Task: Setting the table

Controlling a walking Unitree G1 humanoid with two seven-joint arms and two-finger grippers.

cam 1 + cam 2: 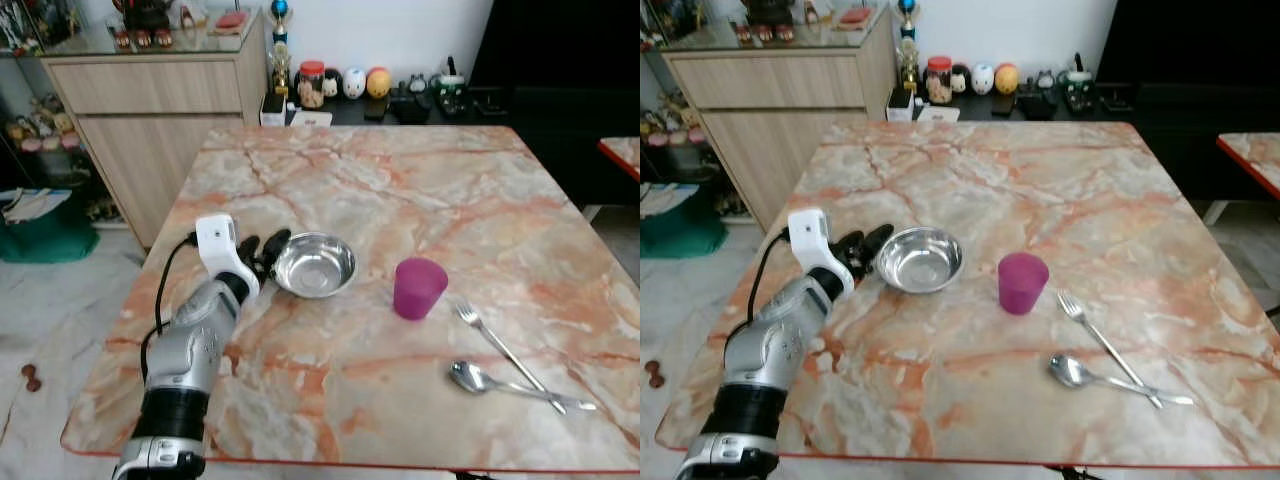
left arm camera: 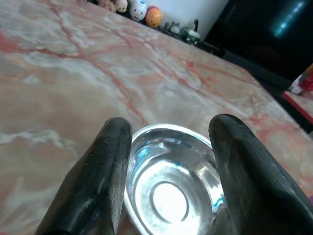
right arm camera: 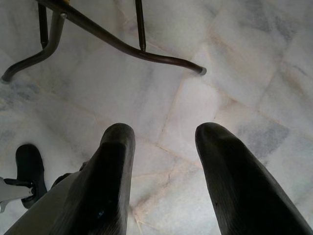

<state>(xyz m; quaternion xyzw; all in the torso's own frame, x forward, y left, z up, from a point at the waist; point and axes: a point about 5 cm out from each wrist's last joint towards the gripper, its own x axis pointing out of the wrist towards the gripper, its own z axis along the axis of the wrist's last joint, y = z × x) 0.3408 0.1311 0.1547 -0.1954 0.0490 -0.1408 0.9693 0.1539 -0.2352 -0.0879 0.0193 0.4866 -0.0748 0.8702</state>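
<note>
The table [image 1: 330, 180] has a marble top with orange veins, and on it stand a steel bowl [image 1: 314, 265], a purple cup [image 1: 419, 287], a fork [image 1: 497, 343] and a spoon [image 1: 492, 384]; the bowl sits toward the robot's left side of the table, the cup stands upright to its right and apart from it, and the fork and spoon lie farther right, near the front edge, the spoon's handle crossing under the tip of the fork's handle.

The left gripper [image 1: 262, 251] reaches over the table's left part and sits just beside the bowl's left rim; in the left wrist view its two black fingers [image 2: 98, 171] are spread apart with the bowl [image 2: 171, 186] lying between and just beyond their tips; whether a finger touches the rim I cannot tell, and nothing is clasped. The bowl rests flat on the table with its inside bare and shiny.

The right gripper [image 3: 164, 137] hangs low, pointed at a pale marble floor [image 3: 234, 63]; its fingers are parted and hold nothing; dark curved metal legs [image 3: 122, 44] cross the floor beyond it, and a black foot [image 3: 29, 164] shows near one finger.

Behind the table stands a light wooden cabinet [image 1: 160, 110] with a glass top; along the back wall a low dark shelf [image 1: 400, 105] carries a jar [image 1: 311, 84] and small round figures [image 1: 365, 82].
</note>
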